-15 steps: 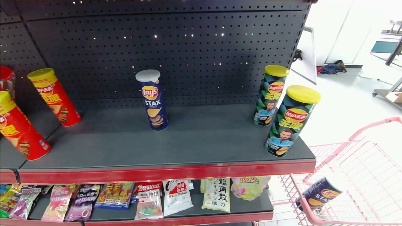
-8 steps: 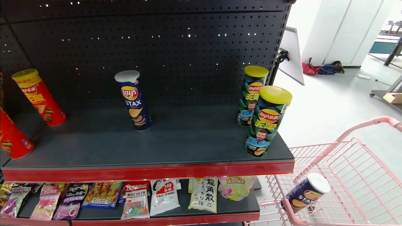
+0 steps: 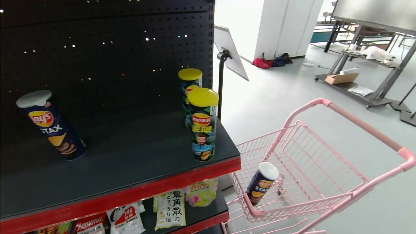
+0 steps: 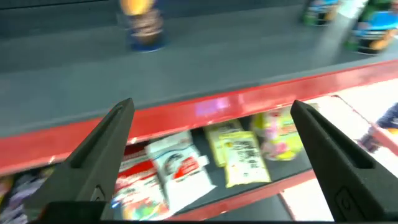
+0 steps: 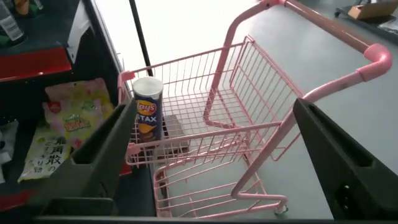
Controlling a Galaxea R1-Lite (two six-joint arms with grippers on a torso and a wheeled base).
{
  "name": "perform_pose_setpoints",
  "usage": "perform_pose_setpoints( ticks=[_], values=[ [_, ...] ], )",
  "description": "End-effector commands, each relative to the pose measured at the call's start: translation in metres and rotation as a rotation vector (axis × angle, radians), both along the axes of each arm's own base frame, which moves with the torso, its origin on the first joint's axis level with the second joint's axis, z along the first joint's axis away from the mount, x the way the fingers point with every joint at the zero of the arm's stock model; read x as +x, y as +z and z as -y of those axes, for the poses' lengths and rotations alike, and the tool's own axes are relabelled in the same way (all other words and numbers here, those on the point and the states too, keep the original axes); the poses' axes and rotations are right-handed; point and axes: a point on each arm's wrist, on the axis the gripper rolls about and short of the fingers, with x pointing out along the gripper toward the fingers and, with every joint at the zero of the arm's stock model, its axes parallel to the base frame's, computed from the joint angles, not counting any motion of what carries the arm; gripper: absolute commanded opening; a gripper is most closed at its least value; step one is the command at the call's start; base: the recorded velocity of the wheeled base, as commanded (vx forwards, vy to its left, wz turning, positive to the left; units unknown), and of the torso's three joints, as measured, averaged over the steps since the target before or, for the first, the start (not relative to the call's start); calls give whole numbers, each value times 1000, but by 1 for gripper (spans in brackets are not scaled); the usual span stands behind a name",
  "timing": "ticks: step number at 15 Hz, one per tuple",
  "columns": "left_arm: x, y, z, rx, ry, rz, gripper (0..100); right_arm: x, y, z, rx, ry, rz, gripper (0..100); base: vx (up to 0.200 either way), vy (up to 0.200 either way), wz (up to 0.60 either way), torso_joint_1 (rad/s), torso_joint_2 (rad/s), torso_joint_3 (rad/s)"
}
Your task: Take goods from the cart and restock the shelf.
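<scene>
Shop, retail aisle. Evidence: dark pegboard shelf (image 3: pixel 130 152) with red edge, carrying 3 crisp tubes (image 3: pixel 201 126); snack bags (image 4: pixel 239 152) ahead of left gripper (image 4: pixel 208 109); pink shopping cart (image 5: pixel 267 59) below right gripper (image 5: pixel 214 106).

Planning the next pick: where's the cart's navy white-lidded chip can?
Head view, right side: the navy white-lidded can sits in the pink wire cart, at its corner nearest the red-edged shelf.

Pink-coated wire cart (image 3: pixel 360 125); matt dark metal shelf (image 3: pixel 136 152); glossy chip can (image 3: pixel 260 190), smooth plastic lid (image 3: pixel 269 169).
</scene>
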Motion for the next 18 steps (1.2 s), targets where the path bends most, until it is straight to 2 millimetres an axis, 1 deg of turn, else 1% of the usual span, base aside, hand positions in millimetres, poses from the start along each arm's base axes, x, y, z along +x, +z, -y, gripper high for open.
perform_pose_setpoints(
  ticks=[1, 5, 18],
  values=[
    [0, 0, 0, 0, 1, 0, 100, 0, 0, 0, 0, 1, 0, 100, 0, 0, 0, 0, 0, 0],
    [0, 0, 0, 0, 1, 0, 100, 0, 0, 0, 1, -1, 0, 100, 0, 0, 0, -26, 55, 30],
    [0, 0, 0, 0, 1, 0, 100, 0, 0, 0, 1, 1, 0, 100, 0, 0, 0, -142, 358, 207]
  ],
)
